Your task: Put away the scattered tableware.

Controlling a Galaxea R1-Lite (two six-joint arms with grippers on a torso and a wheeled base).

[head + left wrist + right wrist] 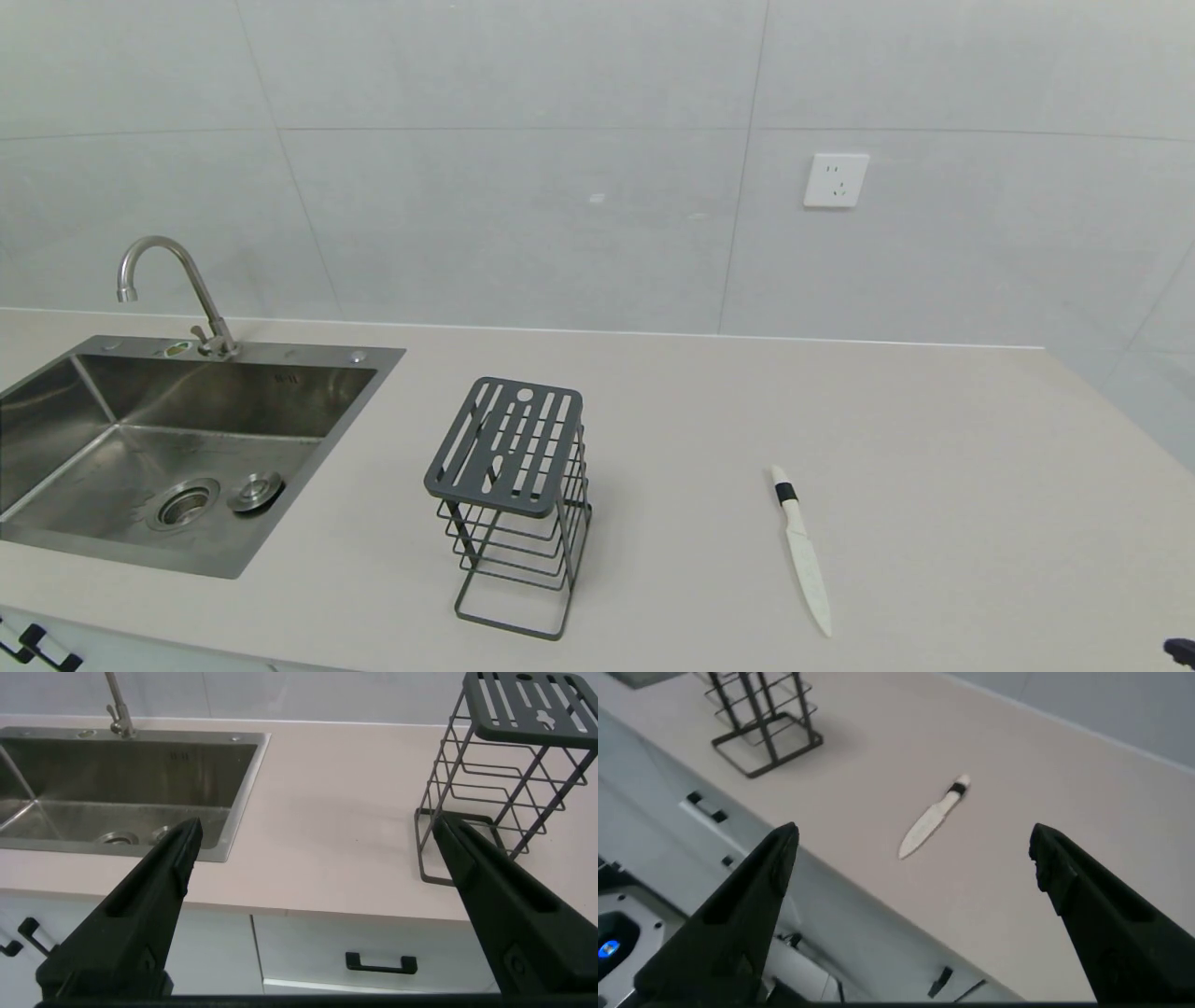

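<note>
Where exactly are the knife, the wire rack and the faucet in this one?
knife point(807, 563): head view, on the white blade.
wire rack point(509, 444): head view, on its slotted top plate.
faucet point(202, 297): head view, on the curved neck.

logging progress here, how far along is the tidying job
Nothing looks done: the knife lies flat on the counter, apart from the rack. Nothing in hand: the left gripper and right gripper are open, empty. Left: likely grasping the knife and slotting it into the rack.
</note>
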